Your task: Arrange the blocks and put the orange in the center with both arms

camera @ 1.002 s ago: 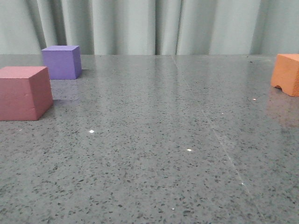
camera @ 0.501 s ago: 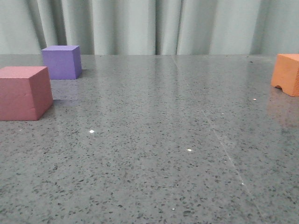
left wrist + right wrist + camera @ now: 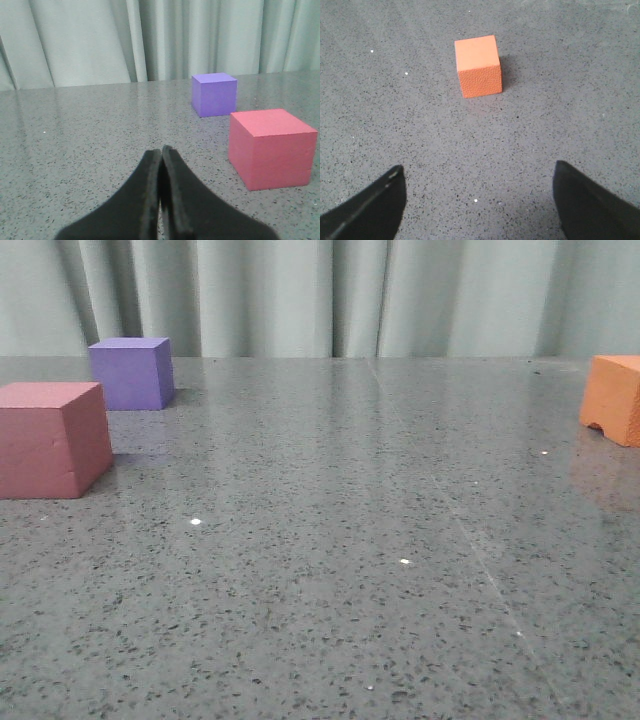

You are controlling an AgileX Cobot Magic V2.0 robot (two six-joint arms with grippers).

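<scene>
In the front view the purple cube (image 3: 131, 373) stands at the far left, the pink-red cube (image 3: 52, 438) nearer at the left edge, and the orange cube (image 3: 613, 398) at the right edge with its notch showing. No gripper shows there. In the left wrist view my left gripper (image 3: 161, 150) is shut and empty, low over the table, short of the pink-red cube (image 3: 270, 148) and the purple cube (image 3: 214, 93). In the right wrist view my right gripper (image 3: 478, 168) is open and empty above the table, with the orange cube (image 3: 478, 65) ahead of it, apart.
The grey speckled stone tabletop (image 3: 330, 540) spreads between the cubes. A pale green curtain (image 3: 320, 295) hangs behind the table's far edge.
</scene>
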